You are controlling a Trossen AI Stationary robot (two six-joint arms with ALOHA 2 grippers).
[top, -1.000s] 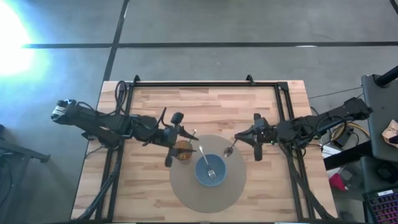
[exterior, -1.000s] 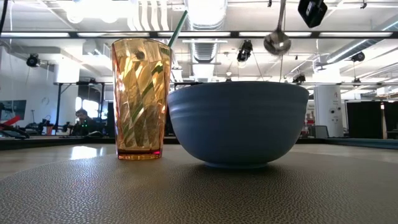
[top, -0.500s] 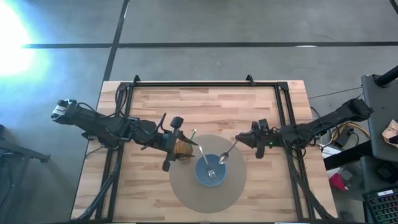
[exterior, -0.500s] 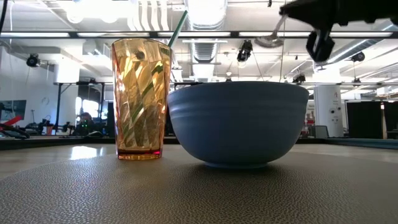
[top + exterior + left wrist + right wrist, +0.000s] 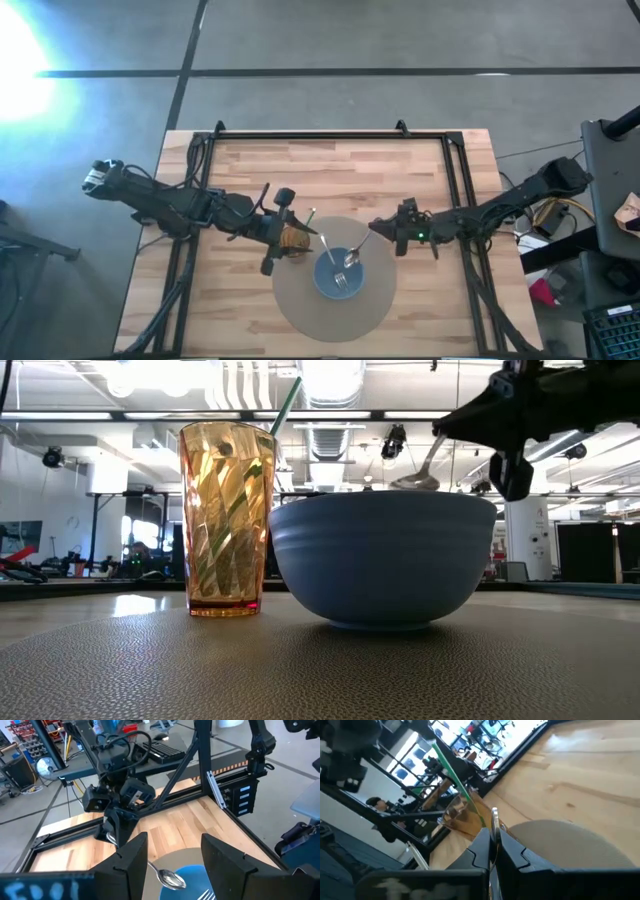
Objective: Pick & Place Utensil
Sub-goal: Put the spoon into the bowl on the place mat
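My right gripper [image 5: 385,231] is clamped on the spoon [image 5: 418,472], its head just above the blue bowl [image 5: 383,556]; if I tilt, it may strike the rim; my left gripper [image 5: 172,851] waits apart high above the cup [image 5: 225,520].

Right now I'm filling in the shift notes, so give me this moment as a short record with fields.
right gripper: shut on the spoon, bowl end of the spoon just above the bowl's rim
left gripper: open, well above the amber cup
bowl: blue, on the round grey mat, beside the cup
fork: lying in the bowl
cup contents: green straw
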